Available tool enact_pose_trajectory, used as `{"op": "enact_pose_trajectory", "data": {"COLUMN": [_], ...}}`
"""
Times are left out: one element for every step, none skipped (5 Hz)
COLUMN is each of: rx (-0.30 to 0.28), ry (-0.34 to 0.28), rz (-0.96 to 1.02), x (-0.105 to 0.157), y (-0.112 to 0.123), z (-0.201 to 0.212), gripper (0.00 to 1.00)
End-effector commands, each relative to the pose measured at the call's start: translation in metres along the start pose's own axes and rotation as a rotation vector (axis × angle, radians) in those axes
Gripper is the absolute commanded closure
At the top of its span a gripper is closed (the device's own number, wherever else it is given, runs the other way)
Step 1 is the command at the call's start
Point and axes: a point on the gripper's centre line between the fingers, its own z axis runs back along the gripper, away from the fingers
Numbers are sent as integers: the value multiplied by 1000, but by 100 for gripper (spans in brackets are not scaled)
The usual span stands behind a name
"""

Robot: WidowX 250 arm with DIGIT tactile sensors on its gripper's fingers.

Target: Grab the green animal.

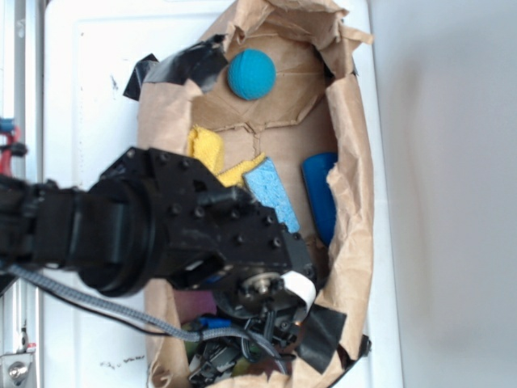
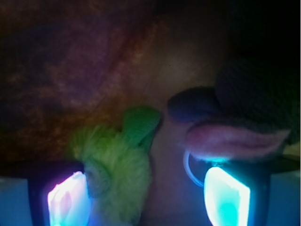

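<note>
The green animal is a small lime-green plush with fuzzy, rounded fur and one soft ear that points up. In the wrist view it lies low in the middle, just beside the left finger of the end effector, and it reaches into the gap between the two fingers. To its right is a grey plush animal with a pink ear, which hangs just above the right finger. The fingers are apart and hold nothing; whether the left one touches the green fur I cannot tell. In the exterior view a crumpled brown paper bag, patched with black tape, lies open on the white surface. Inside it are a yellow cloth, a round teal ball with a rough texture, a light blue sponge and a dark blue flat object. The black arm covers the lower part of the bag.
</note>
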Motion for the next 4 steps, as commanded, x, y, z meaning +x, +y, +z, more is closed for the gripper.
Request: {"op": "enact_pose_trajectory", "data": {"rx": [16,30,29,31], "ry": [11,-6,-13,-16], "rz": [-36,-38,-42,-47], "x": [-15,-14,-15,-15], "y": [-18,-17,-15,-15], "z": [3,7,8,7], "gripper": [100,100,100,100]}}
